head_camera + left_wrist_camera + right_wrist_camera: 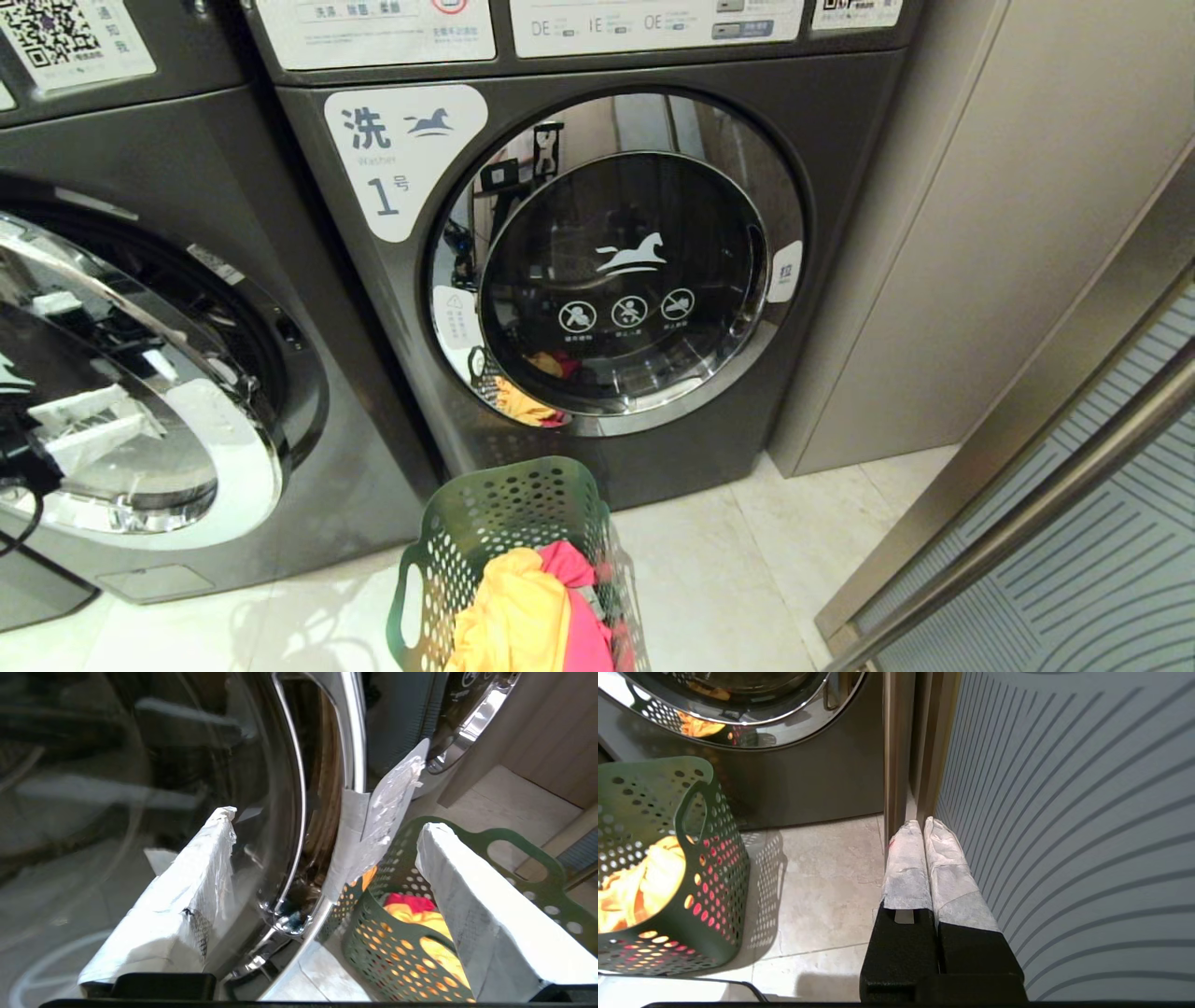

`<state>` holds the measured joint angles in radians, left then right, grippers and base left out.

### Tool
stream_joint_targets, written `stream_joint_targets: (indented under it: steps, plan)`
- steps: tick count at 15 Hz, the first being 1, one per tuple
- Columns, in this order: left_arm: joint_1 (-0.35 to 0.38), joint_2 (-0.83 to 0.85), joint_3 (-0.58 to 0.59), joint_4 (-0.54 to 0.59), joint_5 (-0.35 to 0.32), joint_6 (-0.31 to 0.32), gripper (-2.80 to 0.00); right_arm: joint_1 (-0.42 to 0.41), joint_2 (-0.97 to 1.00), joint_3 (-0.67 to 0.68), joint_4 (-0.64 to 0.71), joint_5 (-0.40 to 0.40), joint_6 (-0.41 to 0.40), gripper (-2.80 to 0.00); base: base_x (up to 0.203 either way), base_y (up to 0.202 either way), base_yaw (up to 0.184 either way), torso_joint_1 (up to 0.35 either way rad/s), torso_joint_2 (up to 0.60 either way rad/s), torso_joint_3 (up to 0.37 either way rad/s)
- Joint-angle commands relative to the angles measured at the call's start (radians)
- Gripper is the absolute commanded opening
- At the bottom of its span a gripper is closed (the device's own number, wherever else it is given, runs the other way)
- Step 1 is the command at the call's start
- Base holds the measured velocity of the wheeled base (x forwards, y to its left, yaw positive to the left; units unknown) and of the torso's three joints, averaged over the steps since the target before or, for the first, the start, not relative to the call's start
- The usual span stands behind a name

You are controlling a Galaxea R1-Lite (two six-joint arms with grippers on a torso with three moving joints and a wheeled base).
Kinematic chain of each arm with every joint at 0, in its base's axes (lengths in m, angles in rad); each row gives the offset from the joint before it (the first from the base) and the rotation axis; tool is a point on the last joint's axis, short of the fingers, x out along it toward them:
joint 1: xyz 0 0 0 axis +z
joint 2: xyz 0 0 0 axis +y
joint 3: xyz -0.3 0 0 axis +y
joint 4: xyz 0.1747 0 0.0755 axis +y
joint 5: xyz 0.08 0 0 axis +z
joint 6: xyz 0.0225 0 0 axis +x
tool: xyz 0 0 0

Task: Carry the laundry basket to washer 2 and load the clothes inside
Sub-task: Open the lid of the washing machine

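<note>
Head view shows two dark grey front-loading washers side by side on a pale tiled floor (747,569): the machine labelled "1" (597,271) has its door closed, the machine to its left (140,373) has its chrome-ringed glass door (121,392) swung open, and a beige cabinet panel (980,233) plus a striped sliding door (1074,560) bound the right side. Standing on the tiles directly before washer "1", the green perforated laundry basket (509,551) contains the yellow-orange and pink-red clothes (532,616). In the wrist views, the left gripper (322,826) is spread wide and empty at the open door's rim well to the left of the basket, and the right gripper (923,826) is clenched on nothing beside the striped door.
</note>
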<state>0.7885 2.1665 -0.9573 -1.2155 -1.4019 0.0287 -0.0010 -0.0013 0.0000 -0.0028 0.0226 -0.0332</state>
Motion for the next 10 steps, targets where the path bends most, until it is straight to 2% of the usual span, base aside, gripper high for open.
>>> stream_joint_targets:
  steps: [1,5,8,10]
  plan:
    - [-0.02,-0.131,0.12,-0.012,-0.002,0.004,0.0,0.0,0.0,0.0,0.0,0.0,-0.001,-2.8,0.0,0.0,0.0,0.0,0.0,0.0]
    - [-0.1,-0.234,0.218,-0.011,0.023,0.004,0.0,0.0,0.0,0.0,0.0,0.0,-0.001,-2.8,0.0,0.0,0.0,0.0,0.0,0.0]
    - [-0.133,-0.383,0.258,0.031,0.11,-0.012,0.0,0.0,0.0,0.0,0.0,0.0,-0.001,-2.8,0.0,0.0,0.0,0.0,0.0,0.0]
    - [-0.144,-0.542,0.277,0.131,0.183,-0.02,0.0,0.0,0.0,0.0,0.0,0.0,-0.001,-2.8,0.0,0.0,0.0,0.0,0.0,0.0]
